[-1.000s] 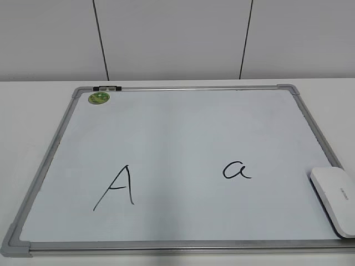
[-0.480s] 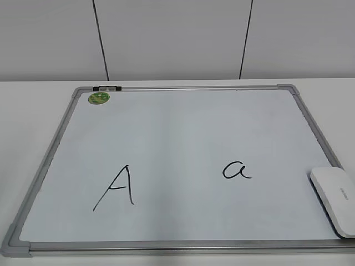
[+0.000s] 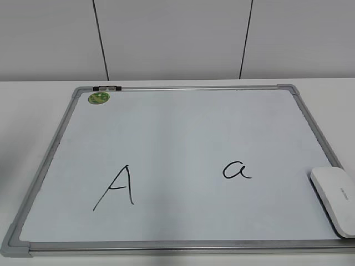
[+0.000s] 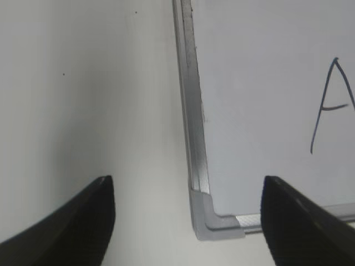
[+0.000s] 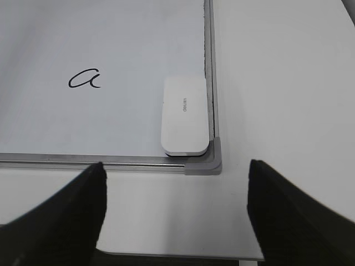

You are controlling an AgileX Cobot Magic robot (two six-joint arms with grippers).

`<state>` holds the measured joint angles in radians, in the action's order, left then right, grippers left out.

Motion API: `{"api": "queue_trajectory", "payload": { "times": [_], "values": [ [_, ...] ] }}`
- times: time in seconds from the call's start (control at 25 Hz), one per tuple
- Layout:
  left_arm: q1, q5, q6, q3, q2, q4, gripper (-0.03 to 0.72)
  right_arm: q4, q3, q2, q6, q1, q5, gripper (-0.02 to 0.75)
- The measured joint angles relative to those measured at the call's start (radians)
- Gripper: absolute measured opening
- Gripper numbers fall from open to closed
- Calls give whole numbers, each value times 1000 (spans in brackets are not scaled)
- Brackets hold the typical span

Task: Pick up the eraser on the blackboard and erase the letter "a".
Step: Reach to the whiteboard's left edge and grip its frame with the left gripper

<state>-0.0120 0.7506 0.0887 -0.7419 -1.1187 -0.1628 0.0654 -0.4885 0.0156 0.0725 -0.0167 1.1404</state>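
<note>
The blackboard [image 3: 183,133] is a white board with a silver frame, lying flat on the table. The eraser [image 3: 335,199] lies on its near right corner; it also shows in the right wrist view [image 5: 184,114]. The letter "a" [image 3: 237,170] sits left of the eraser, also in the right wrist view [image 5: 85,80]. A capital "A" [image 3: 117,188] is at the near left. My right gripper [image 5: 176,208] is open and empty over bare table, nearer than the eraser's corner. My left gripper [image 4: 187,213] is open and empty over the board's near left corner [image 4: 213,219].
A round green sticker [image 3: 99,98] and a small clip [image 3: 107,88] are at the board's far left corner. A white wall with dark seams stands behind the table. The table's near edge [image 5: 183,256] shows below my right gripper.
</note>
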Motion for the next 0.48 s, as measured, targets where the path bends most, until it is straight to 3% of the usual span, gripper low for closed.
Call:
{"api": "queue_trajectory", "payload": {
  "times": [0.48],
  "values": [
    [0, 101, 34, -407, -527, 0, 587, 0, 0, 0, 0, 0, 0, 587]
  ]
}}
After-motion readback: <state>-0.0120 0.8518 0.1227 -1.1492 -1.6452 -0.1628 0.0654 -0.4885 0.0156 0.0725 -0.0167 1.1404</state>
